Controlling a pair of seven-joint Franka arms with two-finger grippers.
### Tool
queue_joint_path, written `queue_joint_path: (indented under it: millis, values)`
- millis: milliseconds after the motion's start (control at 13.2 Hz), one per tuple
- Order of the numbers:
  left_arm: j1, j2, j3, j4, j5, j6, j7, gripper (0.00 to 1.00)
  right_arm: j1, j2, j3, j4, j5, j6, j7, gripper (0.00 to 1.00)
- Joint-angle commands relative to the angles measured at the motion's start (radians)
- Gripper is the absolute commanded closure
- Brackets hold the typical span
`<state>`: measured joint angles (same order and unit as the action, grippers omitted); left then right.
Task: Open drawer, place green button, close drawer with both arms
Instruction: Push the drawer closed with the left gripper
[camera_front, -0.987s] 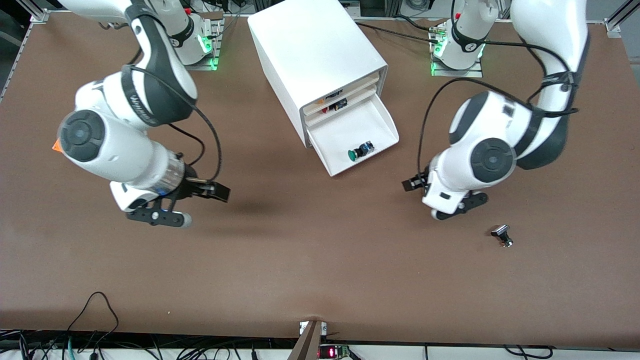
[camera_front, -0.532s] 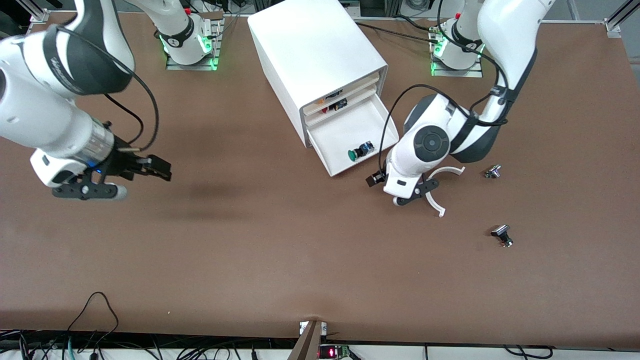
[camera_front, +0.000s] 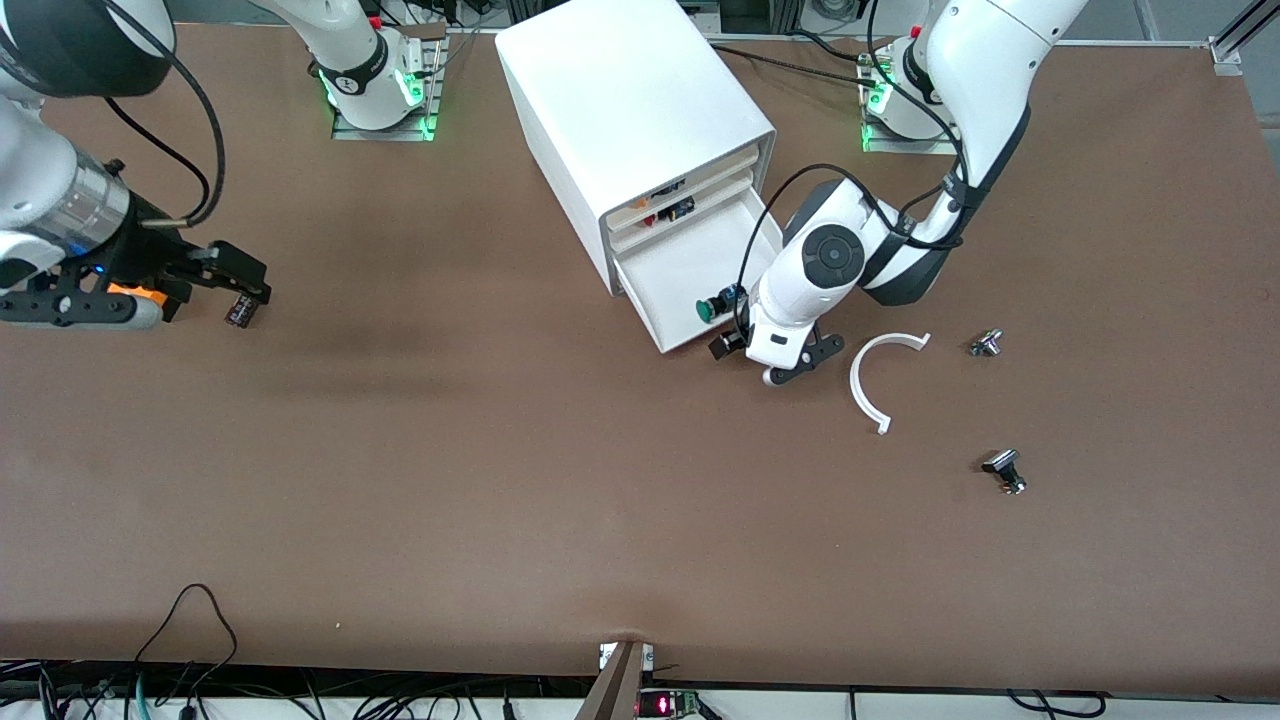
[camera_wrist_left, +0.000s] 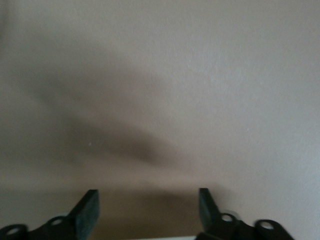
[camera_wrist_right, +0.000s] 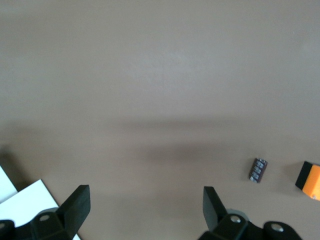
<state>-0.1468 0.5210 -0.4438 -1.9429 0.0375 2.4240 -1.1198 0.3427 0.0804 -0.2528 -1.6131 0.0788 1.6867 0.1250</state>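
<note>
The drawer (camera_front: 690, 262), third tier of the white cabinet (camera_front: 630, 100), stands pulled out. The button (camera_front: 712, 306) with its green cap lies in it near the front rim. My left gripper (camera_front: 795, 362) is open and empty, low over the table just in front of the drawer, at the corner toward the left arm's end. Its wrist view shows open fingers (camera_wrist_left: 90, 210) over blurred brown table. My right gripper (camera_front: 70, 305) is open and empty at the right arm's end of the table, over an orange box (camera_front: 135, 295). Its wrist view shows spread fingers (camera_wrist_right: 75, 202) over the table, with a small dark part and the orange box at the right.
A white curved strip (camera_front: 868, 385) lies on the table by the left gripper. Two silver-and-black small parts (camera_front: 987, 343) (camera_front: 1004, 468) lie toward the left arm's end. A small dark part (camera_front: 238, 312) (camera_wrist_right: 258, 170) lies beside the orange box (camera_wrist_right: 311, 180).
The left arm has swung in to the drawer's front, uncovering the white strip and a small part. The right arm has drawn away to its end of the table, over the orange box.
</note>
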Motion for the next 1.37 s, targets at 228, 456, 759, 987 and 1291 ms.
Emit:
queue_joint_path:
  millis: [228, 456, 759, 987, 1291]
  values:
    - [0.006, -0.032, -0.056, -0.051, 0.019, -0.01, -0.028, 0.48, 0.013, -0.067, 0.004, -0.05, -0.042, -0.056, 0.007, 0.0]
    - [0.015, -0.041, -0.096, -0.059, 0.019, -0.042, -0.031, 0.46, -0.074, -0.067, 0.094, -0.042, -0.086, -0.051, 0.007, 0.0]
    - [0.013, -0.044, -0.145, -0.06, 0.018, -0.085, -0.067, 0.45, -0.319, -0.087, 0.329, -0.042, -0.091, -0.053, 0.008, 0.0]
    - [0.01, -0.044, -0.199, -0.064, 0.018, -0.105, -0.13, 0.4, -0.329, -0.096, 0.337, -0.042, -0.09, -0.055, 0.01, 0.0]
    - [0.006, -0.039, -0.24, -0.064, -0.022, -0.106, -0.176, 0.12, -0.33, -0.113, 0.336, -0.048, -0.077, -0.048, 0.077, 0.0]
